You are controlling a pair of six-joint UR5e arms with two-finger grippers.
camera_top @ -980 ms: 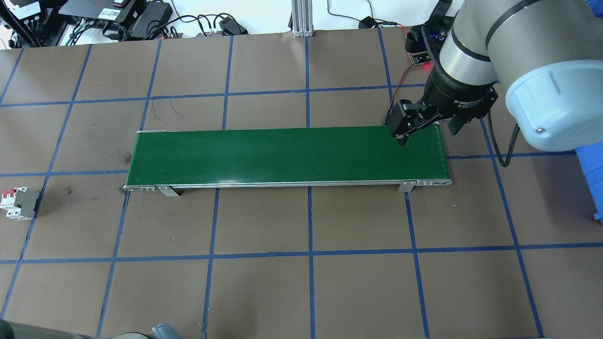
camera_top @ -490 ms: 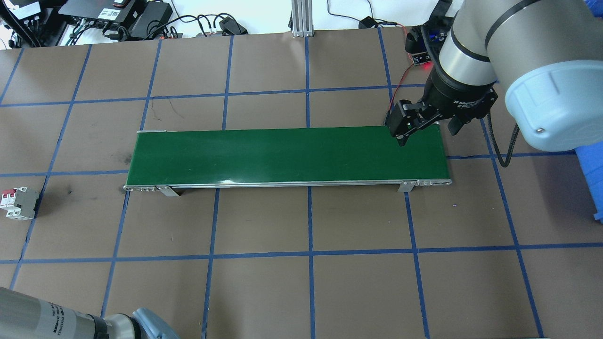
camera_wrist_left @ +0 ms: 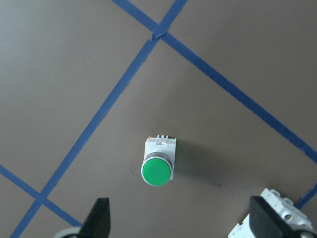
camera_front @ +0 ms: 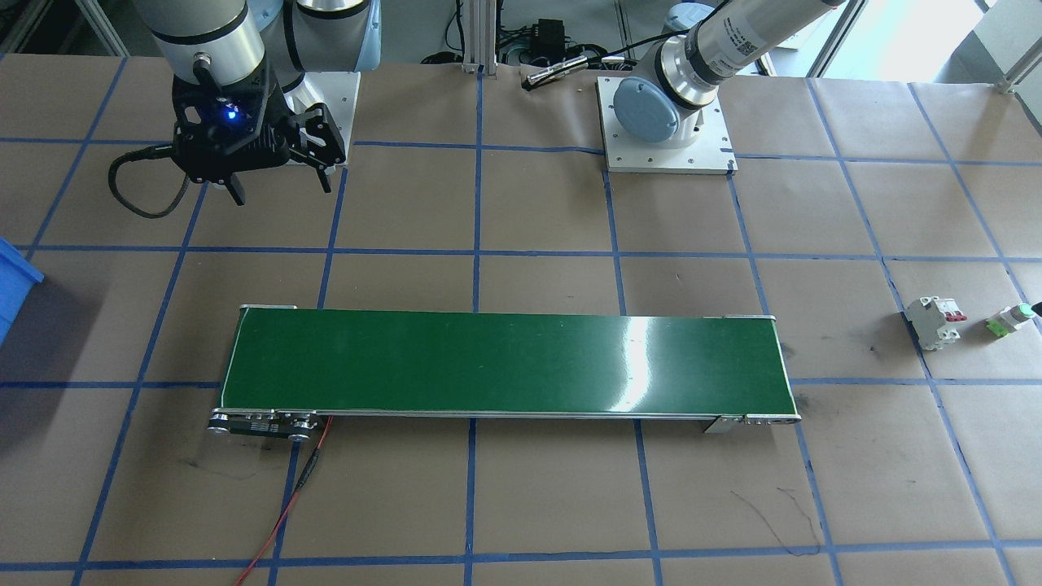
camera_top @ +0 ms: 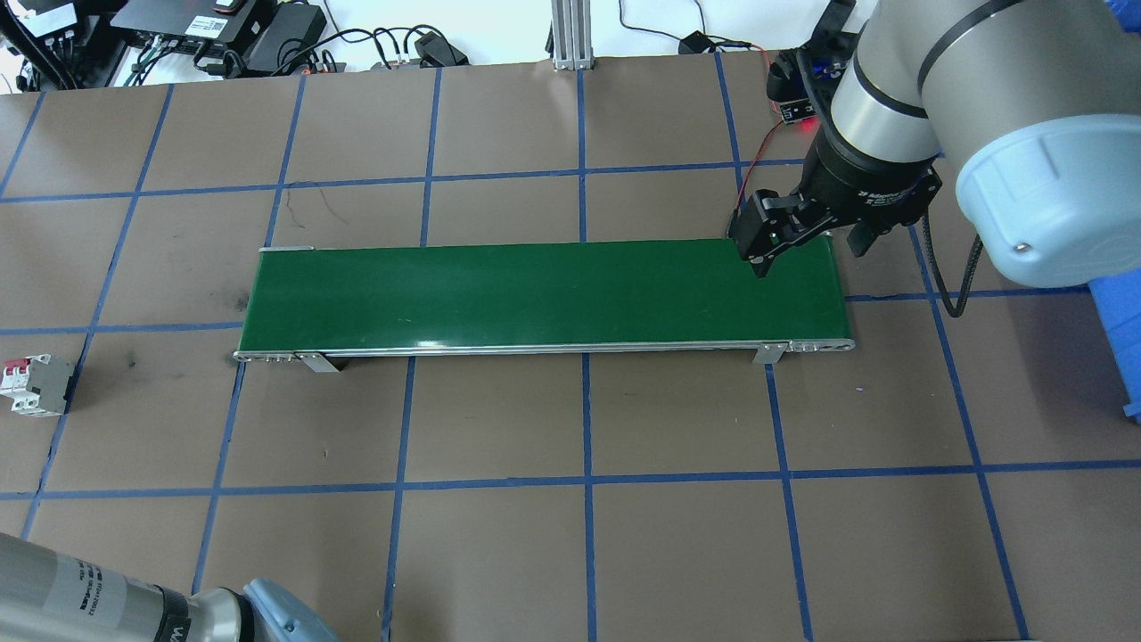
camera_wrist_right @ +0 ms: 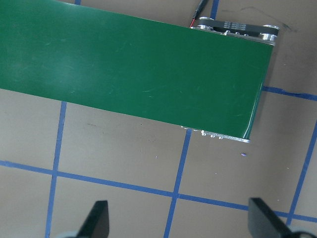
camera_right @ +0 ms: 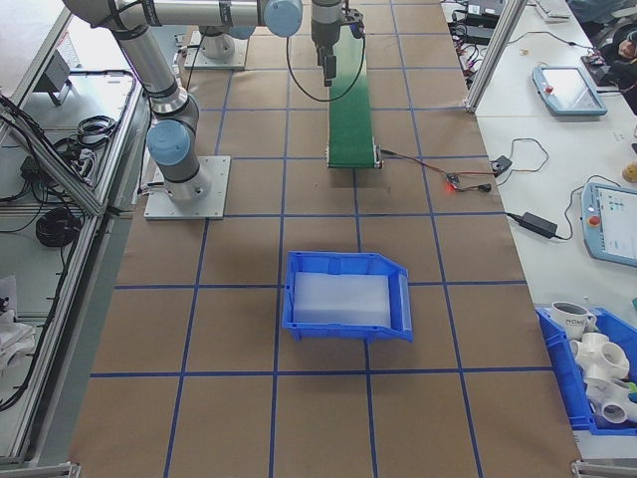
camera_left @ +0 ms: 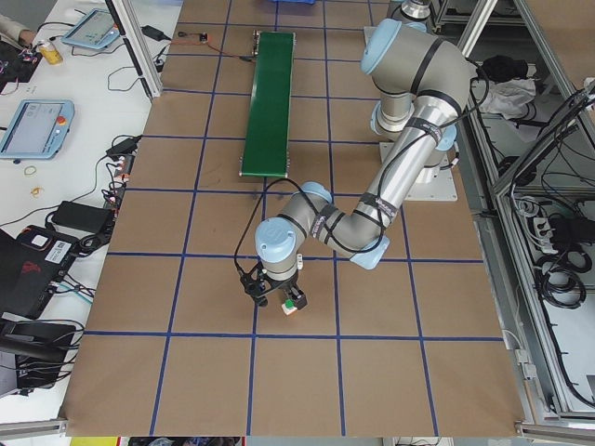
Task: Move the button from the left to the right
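The left gripper (camera_wrist_left: 178, 223) was seen from its wrist camera with fingers (camera_wrist_left: 101, 218) spread wide, nothing between them. Just ahead, toward 12 o'clock in that view, the small push-button with round green cap, silvery collar and white block (camera_wrist_left: 158, 166) was noted lying apart from the fingers, not yet grasped. A white boxy circuit breaker (camera_wrist_left: 262, 223) sat at 4 o'clock from it, near but not touching. The wide spread and centred hover were judged a set-up for a descent and pinch; the nearby breaker was judged the main snag.

In the front-facing view the button (camera_front: 1009, 318) lay at the table's far right end, 3 o'clock of the breaker with red levers (camera_front: 936, 321).

Farther off, a long green conveyor belt with metal rails (camera_top: 544, 294) was recorded mid-table. The right gripper (camera_top: 802, 245) was held above the belt's right end, jaws apart and empty, presumably waiting to receive.

The brown paper table surface with blue tape grid (camera_top: 677, 401) bore scuffs. Beyond it, a blue plastic bin (camera_right: 348, 299), cables and tablets on side benches were observed.
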